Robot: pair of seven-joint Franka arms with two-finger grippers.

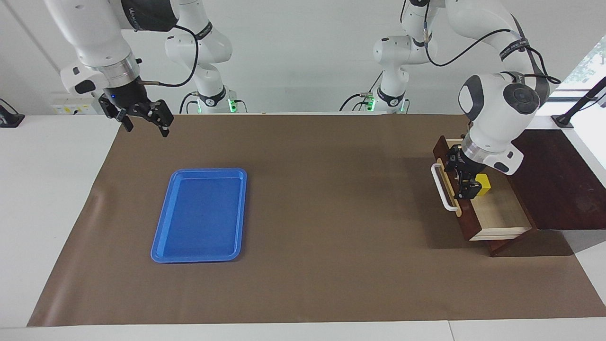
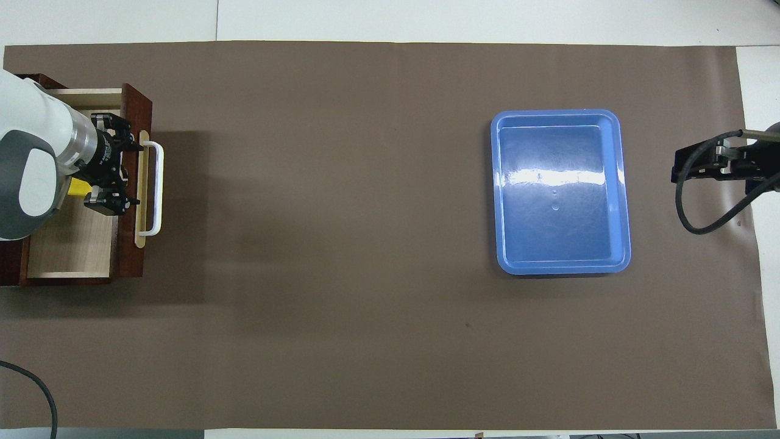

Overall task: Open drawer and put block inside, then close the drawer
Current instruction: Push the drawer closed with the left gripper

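The drawer [image 1: 478, 203] stands pulled out of its dark box [image 1: 554, 184] at the left arm's end of the bench [image 1: 47, 189], its light wood floor showing and its white bar handle [image 1: 439, 188] facing the middle of the brown mat [image 1: 322, 213]. The yellow block [image 1: 483, 184] sits inside the drawer, close against the inner face of the drawer front and about midway between the drawer's two sides. In the overhead view only a sliver of the block [image 2: 74, 189] shows under the arm.

The left gripper [image 1: 465, 182] hangs low over the drawer front, just beside the block and just inside the handle, pointing down; its jaws stand wide open and hold nothing. From above, the left gripper [image 2: 116, 164] covers the drawer front next to the handle [image 2: 156, 188]. Whether a fingertip touches the wood cannot be told.

The right gripper [image 1: 142, 118] hovers in the air over the mat's edge at the right arm's end of the bench, about midway along it, jaws open and empty. A flat blue tray [image 1: 201, 215] lies on the mat toward that same end, empty and well apart from the drawer.
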